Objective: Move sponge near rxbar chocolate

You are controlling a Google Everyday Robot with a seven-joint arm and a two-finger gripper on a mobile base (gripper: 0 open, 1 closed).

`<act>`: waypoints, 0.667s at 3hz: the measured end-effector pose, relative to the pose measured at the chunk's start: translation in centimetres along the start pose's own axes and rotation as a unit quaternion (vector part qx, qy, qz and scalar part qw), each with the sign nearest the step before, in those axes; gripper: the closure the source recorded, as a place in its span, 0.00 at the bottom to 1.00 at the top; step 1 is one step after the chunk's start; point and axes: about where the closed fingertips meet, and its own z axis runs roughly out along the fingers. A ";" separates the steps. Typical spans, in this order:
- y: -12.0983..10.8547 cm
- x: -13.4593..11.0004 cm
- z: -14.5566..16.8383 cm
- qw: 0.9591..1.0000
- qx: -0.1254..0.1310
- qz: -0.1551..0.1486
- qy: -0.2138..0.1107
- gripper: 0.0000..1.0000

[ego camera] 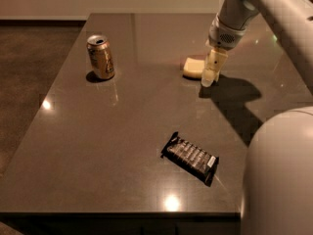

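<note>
The pale yellow sponge [194,67] lies flat on the dark table [132,126], toward the far right. My gripper [209,78] hangs from the arm at the upper right, its cream fingers pointing down right beside the sponge's right end, tips close to the table. The fingers cover part of the sponge's right edge. The black rxbar chocolate [190,157] lies flat nearer the front edge, well below the sponge, with a small white patch at its right end.
A gold drink can [100,57] stands upright at the far left of the table. The robot's pale body [276,175] fills the lower right corner. The table's front edge runs along the bottom; dark floor lies to the left.
</note>
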 end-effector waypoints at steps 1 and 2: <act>-0.3 1.1 1.3 1.000 -0.020 0.018 0.011 0.26; 0.0 1.4 1.4 0.999 -0.031 0.027 0.011 0.49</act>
